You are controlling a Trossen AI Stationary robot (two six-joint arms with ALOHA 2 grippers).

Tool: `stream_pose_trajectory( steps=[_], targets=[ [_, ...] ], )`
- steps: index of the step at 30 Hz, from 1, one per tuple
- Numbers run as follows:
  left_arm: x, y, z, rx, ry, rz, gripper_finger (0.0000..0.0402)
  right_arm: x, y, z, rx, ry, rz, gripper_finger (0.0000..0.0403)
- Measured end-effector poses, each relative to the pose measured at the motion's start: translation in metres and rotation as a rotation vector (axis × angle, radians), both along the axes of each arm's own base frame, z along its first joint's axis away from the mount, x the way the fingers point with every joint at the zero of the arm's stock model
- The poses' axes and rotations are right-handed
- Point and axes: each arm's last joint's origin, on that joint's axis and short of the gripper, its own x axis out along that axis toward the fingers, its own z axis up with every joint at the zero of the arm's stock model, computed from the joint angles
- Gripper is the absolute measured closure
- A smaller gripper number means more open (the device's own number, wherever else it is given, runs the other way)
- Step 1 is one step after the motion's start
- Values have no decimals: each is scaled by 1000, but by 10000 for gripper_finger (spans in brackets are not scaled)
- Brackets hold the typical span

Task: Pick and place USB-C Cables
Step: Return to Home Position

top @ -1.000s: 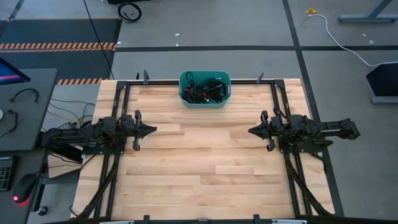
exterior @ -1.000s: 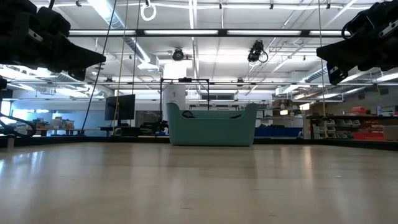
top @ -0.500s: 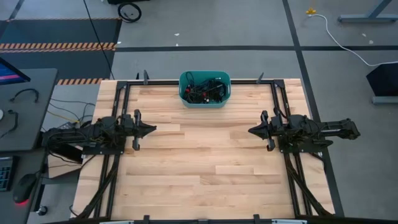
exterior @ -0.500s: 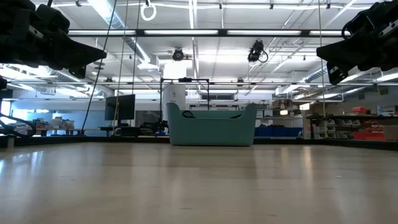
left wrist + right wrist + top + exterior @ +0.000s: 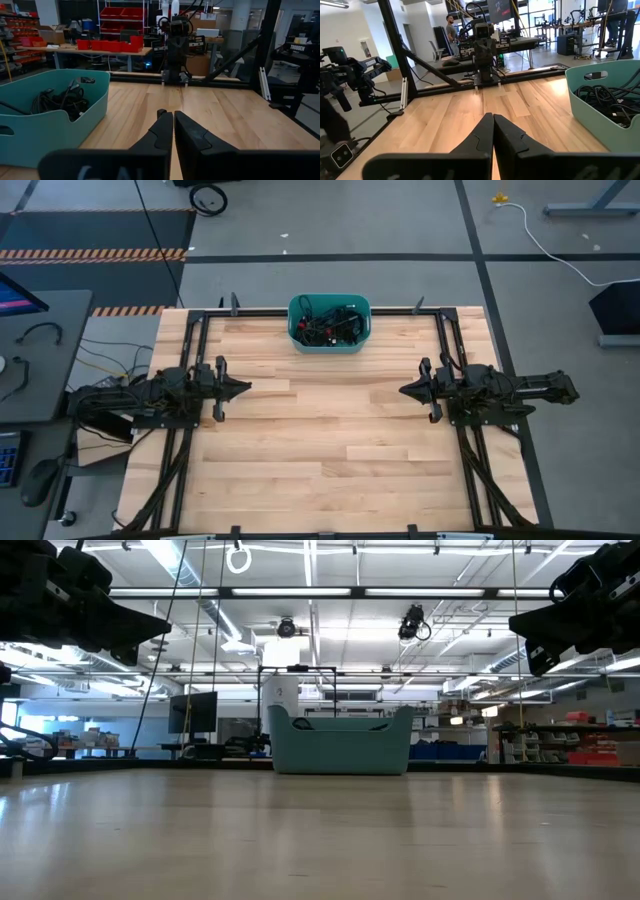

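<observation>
A tangle of thin black USB-C cables (image 5: 330, 325) lies inside a teal bin (image 5: 329, 344) at the table's far edge, middle; the heap also shows in the left wrist view (image 5: 55, 102) and the right wrist view (image 5: 607, 102). My left gripper (image 5: 247, 388) hovers shut above the table's left side, pointing right. My right gripper (image 5: 402, 391) hovers shut above the right side, pointing left. Each stands well short of the bin (image 5: 340, 745) and touches nothing.
Bare wooden tabletop (image 5: 320, 440) stretches between the two arms and toward the near edge. A black frame rail (image 5: 300, 311) runs along the far edge beside the bin. A person (image 5: 450, 27) stands in the room far beyond the table.
</observation>
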Motion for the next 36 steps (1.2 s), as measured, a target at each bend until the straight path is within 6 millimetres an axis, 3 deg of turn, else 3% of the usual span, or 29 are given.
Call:
stream_pose_trajectory(
  steps=[36],
  targets=[
    [0, 0, 0, 0, 0, 0, 382, 0, 0, 0, 0, 0, 0, 390]
  ],
)
